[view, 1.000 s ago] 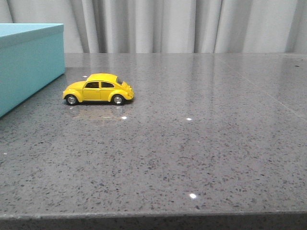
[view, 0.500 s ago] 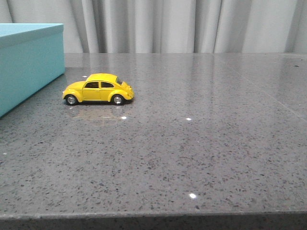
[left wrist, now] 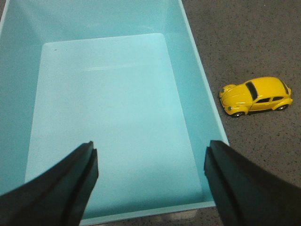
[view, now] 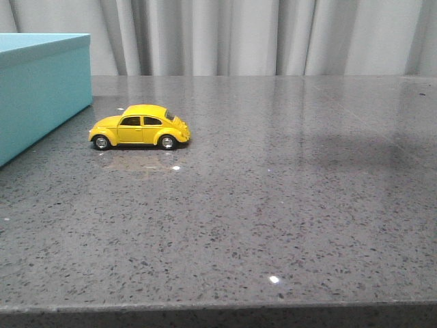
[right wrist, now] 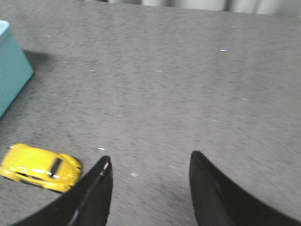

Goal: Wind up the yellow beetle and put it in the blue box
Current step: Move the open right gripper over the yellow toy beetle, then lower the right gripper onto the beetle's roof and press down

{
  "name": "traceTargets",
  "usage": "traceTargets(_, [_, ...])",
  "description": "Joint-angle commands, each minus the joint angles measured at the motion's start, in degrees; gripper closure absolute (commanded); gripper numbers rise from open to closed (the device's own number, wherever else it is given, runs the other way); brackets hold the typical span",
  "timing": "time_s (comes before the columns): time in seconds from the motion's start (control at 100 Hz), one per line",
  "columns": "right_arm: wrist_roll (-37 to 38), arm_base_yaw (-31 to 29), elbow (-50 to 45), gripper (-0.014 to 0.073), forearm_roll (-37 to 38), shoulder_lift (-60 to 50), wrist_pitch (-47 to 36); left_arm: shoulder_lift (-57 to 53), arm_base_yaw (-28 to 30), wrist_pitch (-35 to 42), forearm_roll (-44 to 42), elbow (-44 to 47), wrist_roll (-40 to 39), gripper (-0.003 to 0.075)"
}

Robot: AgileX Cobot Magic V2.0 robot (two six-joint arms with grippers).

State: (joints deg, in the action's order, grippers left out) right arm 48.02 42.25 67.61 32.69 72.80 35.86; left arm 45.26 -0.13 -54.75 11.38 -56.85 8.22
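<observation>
On table: beetle [view: 140,127] just beside box [view: 41,89], long axis crosswise to robot.
Nearer: right gripper [right wrist: 148,188], wide, empty.
Left gripper [left wrist: 150,181]: wide over box.

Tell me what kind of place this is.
Probably a staged lab or test bench: a grey speckled stone-look tabletop, a plain pale curtain behind it, and just two props, a yellow beetle and an open blue box.

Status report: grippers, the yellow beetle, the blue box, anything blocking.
Left gripper open above the blue box, box open and empty. Right gripper open over bare table. Yellow beetle on its wheels beside the box, ungrasped. Nothing in the way.
</observation>
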Motion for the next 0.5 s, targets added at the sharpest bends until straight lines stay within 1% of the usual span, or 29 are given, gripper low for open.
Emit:
traceTargets(0.0, [4.81, 3.62, 5.9, 0.0201, 6.32, 4.72, -1.63, 0.15, -0.34, 3.47, 1.13, -1.96, -0.02, 0.0246])
traceTargets(0.22, [9.36, 10.0, 14.16, 0.0201, 10.27, 14.89, 0.76, 0.15, -0.34, 3.57, 1.13, -1.96, -0.02, 0.0246])
traceTargets(0.34, [12.96, 12.47, 15.47, 0.0201, 13.04, 17.78, 0.51, 0.15, -0.34, 3.57, 1.13, -1.96, -0.02, 0.0246])
traceTargets(0.49, [14.41, 13.96, 16.77, 0.0201, 13.05, 20.78, 0.46, 0.15, -0.34, 3.57, 1.13, -1.96, -0.02, 0.0246])
